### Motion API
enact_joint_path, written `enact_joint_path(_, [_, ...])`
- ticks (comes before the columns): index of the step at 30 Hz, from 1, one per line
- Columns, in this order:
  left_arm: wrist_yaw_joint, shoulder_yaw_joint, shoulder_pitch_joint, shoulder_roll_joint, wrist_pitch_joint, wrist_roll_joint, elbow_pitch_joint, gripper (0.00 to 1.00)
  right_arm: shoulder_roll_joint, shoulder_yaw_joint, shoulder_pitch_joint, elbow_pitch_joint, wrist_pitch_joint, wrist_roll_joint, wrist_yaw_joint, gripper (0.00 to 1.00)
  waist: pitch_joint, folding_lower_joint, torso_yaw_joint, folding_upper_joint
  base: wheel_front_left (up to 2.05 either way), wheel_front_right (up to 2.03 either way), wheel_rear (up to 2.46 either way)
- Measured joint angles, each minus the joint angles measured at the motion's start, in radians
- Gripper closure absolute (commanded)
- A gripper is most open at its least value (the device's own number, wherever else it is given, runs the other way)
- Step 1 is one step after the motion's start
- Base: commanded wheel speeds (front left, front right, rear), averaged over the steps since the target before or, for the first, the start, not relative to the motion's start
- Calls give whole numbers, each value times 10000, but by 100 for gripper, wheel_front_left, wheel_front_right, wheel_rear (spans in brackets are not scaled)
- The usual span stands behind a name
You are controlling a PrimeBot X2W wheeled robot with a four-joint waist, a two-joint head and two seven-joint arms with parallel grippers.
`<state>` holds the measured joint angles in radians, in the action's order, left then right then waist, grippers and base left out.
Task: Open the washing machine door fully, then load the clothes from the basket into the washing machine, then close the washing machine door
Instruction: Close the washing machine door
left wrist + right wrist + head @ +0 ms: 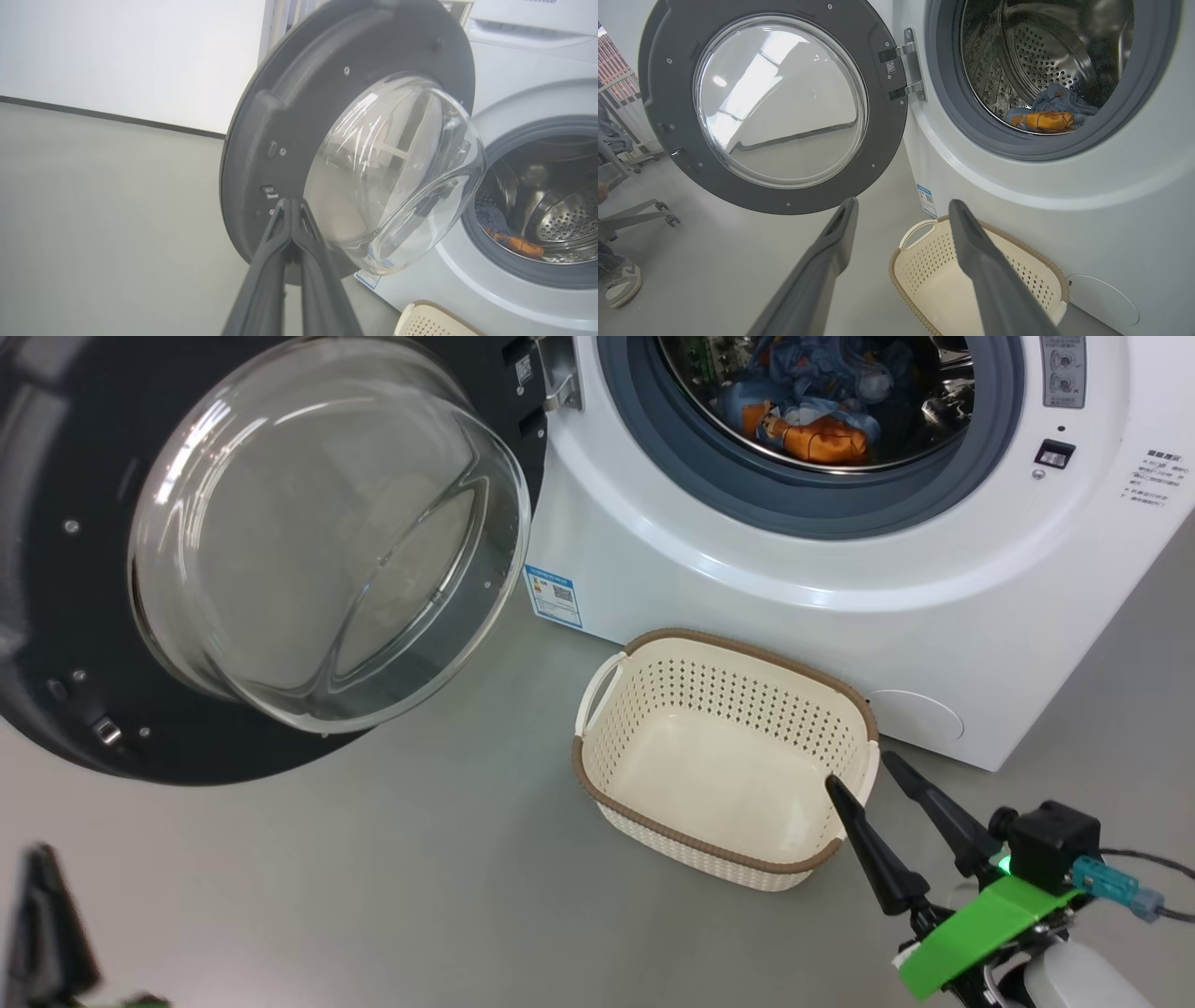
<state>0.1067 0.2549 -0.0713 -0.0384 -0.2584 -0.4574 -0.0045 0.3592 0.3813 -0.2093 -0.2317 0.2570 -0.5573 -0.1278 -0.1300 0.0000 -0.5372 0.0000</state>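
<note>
The washing machine door [84, 616] hangs open to the left of the white washing machine [747, 579], its glass bowl facing out. The clothes [812, 401], blue with orange, lie inside the steel drum. The cream basket [747, 649] stands on the floor before the machine with nothing in it. My right gripper [859, 770] is open, its tips at the basket's near right rim. In the left wrist view my left gripper [290, 201] is shut on nothing, pointing at the door's [280, 107] lower inner rim near the latch. In the head view it [39, 859] sits at the lower left.
A blue label sticker [553, 597] marks the machine's lower left front. In the right wrist view a person's shoe [621, 282] and a wheeled chair base [640, 210] stand on the grey floor left of the door. A white wall with a dark baseboard [112, 119] lies beyond.
</note>
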Motion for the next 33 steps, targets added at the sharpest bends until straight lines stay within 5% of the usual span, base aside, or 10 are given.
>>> enact_joint_path(4, [153, 759, 990, -654, 0, -660, -128, 100, -127, -328, 493, 73, 0, 17, 0, 0, 53, 0, 43, 0, 0, 0, 0])
enact_joint_path(9, [211, 1129, 2481, -2466, 0, -2339, 502, 100, -311, -805, 938, 253, 0, 115, 0, 0, 155, 0, 111, 0, 0, 0, 0])
enact_joint_path(20, [211, 1097, 5017, -5358, 1532, -7273, 3824, 100, -470, -1037, 1283, 518, 0, 244, 0, 0, 18, 0, 738, 0, 0, 0, 0])
enact_joint_path(28, [211, 663, 6158, -6100, 3879, -9820, 5563, 100, -290, -1058, 1264, 602, 0, 314, 0, 0, -539, 0, 1075, 0, 0, 0, 0])
enact_joint_path(33, [211, 451, 6296, -6383, 5062, -10448, 6025, 100, -169, -1060, 1218, 648, 0, 497, 0, 0, -856, 0, 1198, 0, 0, 0, 0])
